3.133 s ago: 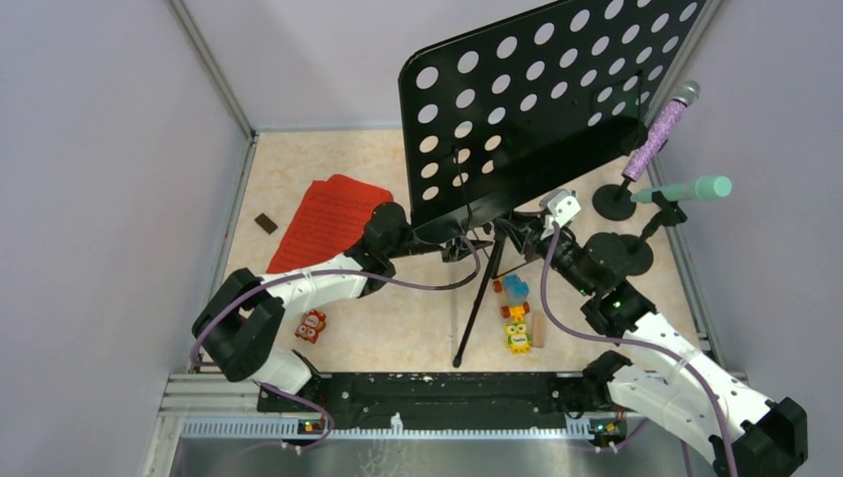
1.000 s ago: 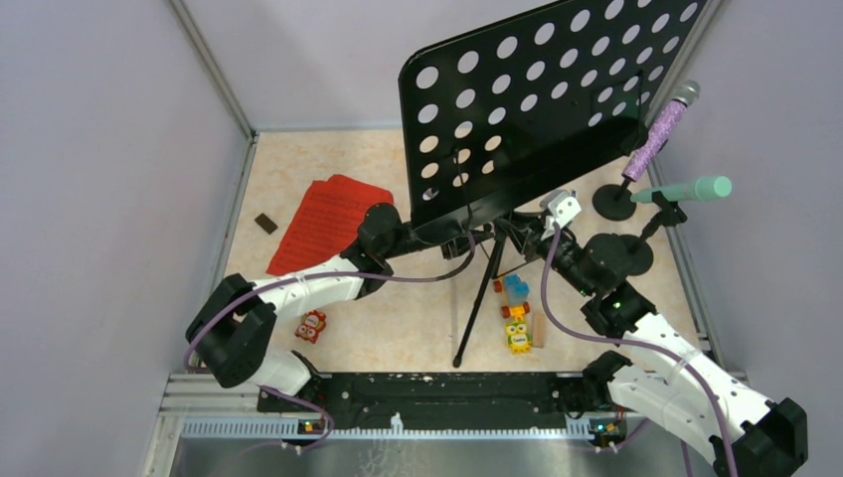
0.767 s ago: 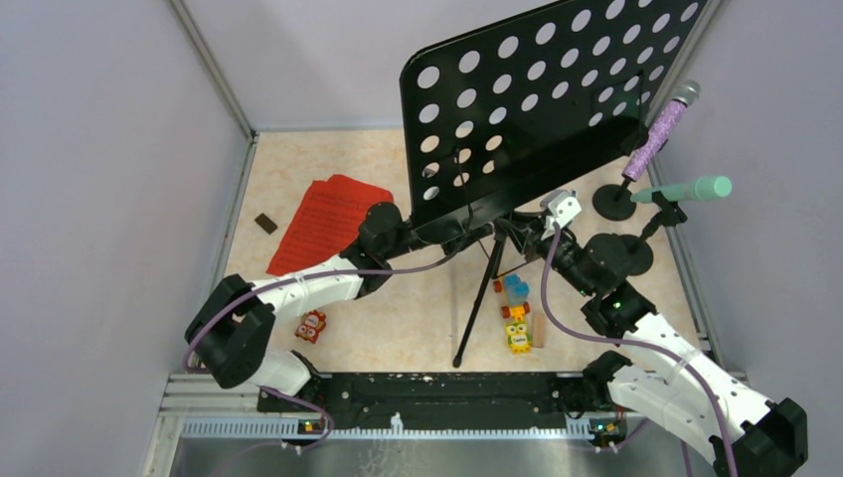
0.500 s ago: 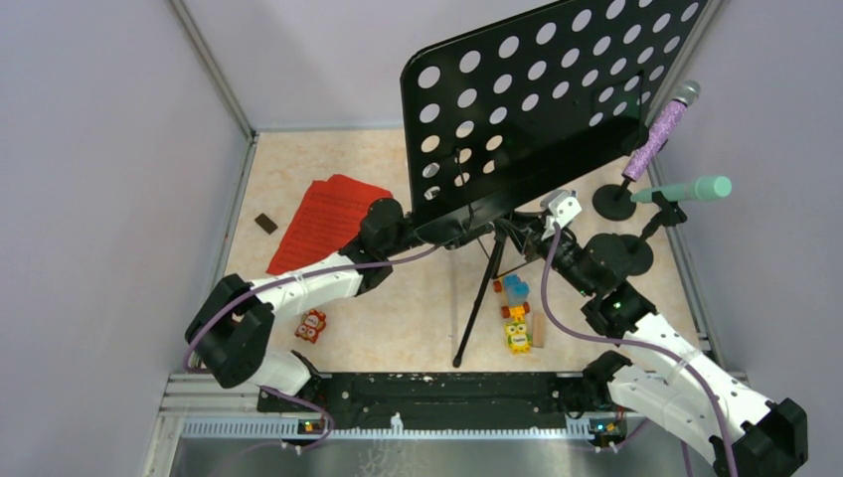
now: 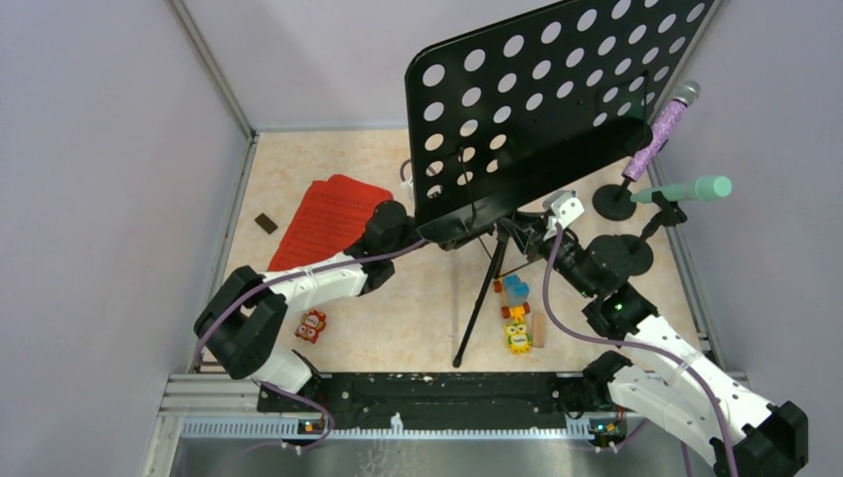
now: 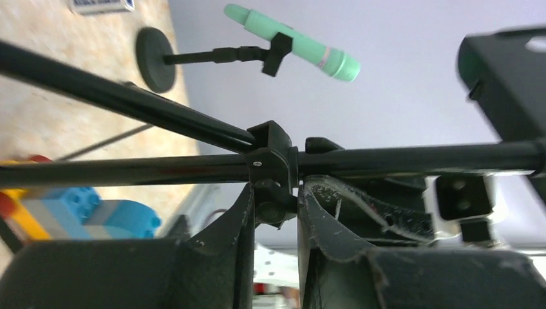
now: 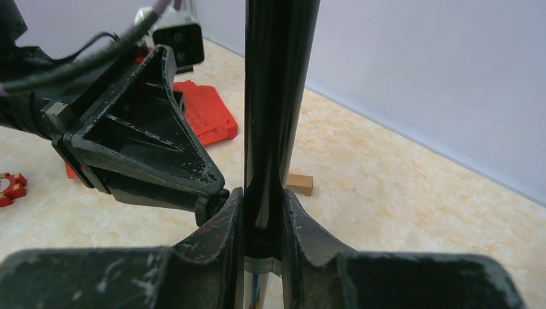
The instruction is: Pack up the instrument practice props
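Left wrist view: left tool (image 6: 275, 209) is closed on the music stand (image 6: 270, 151) joint knob; right tool (image 7: 263, 215) is clamped round its pole. Nothing is judged packed yet: red pages (image 5: 328, 217) left of left tool, purple microphone (image 5: 658, 129), green microphone (image 5: 686, 189) beyond right tool.

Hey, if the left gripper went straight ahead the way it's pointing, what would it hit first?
The music stand: the left gripper is pinching a small knob on the black joint where its rods meet, so it would probably hit that joint almost immediately.
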Robot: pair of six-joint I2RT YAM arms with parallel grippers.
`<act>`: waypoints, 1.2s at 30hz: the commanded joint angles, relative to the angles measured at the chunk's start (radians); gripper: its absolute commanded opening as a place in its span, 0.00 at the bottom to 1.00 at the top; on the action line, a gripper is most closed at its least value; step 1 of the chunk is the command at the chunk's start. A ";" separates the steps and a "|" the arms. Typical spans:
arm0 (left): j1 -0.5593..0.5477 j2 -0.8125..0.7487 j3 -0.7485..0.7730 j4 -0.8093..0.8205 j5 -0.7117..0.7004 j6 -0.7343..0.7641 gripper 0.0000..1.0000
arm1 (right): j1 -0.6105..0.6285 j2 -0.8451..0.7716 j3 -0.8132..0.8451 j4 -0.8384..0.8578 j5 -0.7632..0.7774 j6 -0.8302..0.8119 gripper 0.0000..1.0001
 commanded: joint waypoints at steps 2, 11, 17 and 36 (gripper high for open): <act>-0.024 0.113 -0.078 0.088 0.035 -0.375 0.00 | 0.021 0.004 -0.024 -0.049 -0.105 -0.023 0.00; -0.012 0.081 -0.075 0.105 -0.067 -0.308 0.50 | 0.021 -0.001 -0.027 -0.049 -0.100 -0.026 0.00; 0.049 -0.028 -0.104 0.049 -0.101 -0.074 0.79 | 0.020 -0.005 -0.027 -0.049 -0.102 -0.018 0.00; -0.228 -0.278 -0.163 -0.255 -0.267 0.999 0.88 | 0.082 0.128 0.061 -0.061 0.267 0.157 0.00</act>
